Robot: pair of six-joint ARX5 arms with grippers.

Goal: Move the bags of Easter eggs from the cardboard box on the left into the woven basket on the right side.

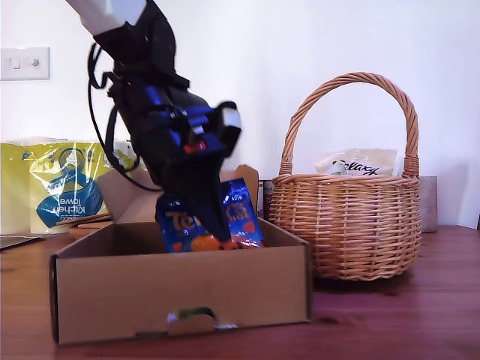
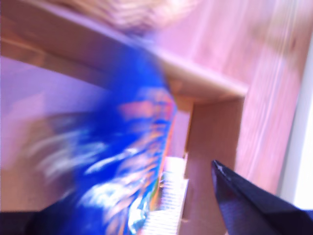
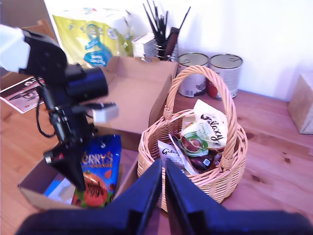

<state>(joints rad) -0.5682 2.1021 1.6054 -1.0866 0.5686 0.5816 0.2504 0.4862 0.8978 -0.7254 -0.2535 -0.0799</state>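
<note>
Blue foil identifies the Terry's bag (image 1: 244,214), which stands upright inside the open box (image 1: 180,289) in the exterior view, its lower edge hidden behind the box's front wall. My first gripper (image 1: 214,221) pinches this bag; the first wrist view shows the blurred blue bag (image 2: 132,166) lying against one dark finger (image 2: 244,200), so the grip is closed on it. The second wrist view confirms the bag (image 3: 100,169) held upright by the first arm (image 3: 68,112) inside the box (image 3: 134,88).

Wicker basket (image 1: 349,217) stands on the wooden table (image 1: 390,322) at the exterior view's right, just beside the box. A cream Galaxy bag (image 1: 360,161) protrudes above its rim. Seen from the second wrist view, the basket (image 3: 227,161) holds the Galaxy bag (image 3: 210,129) and other wrappers, too small to identify.

My second gripper (image 3: 163,188) hovers above the basket's near rim with its fingers pressed nearly together, holding nothing.

A yellow-and-blue towel pack (image 1: 56,184) stands behind the box at the exterior view's left. Two tins (image 3: 210,73) stand against the wall.
</note>
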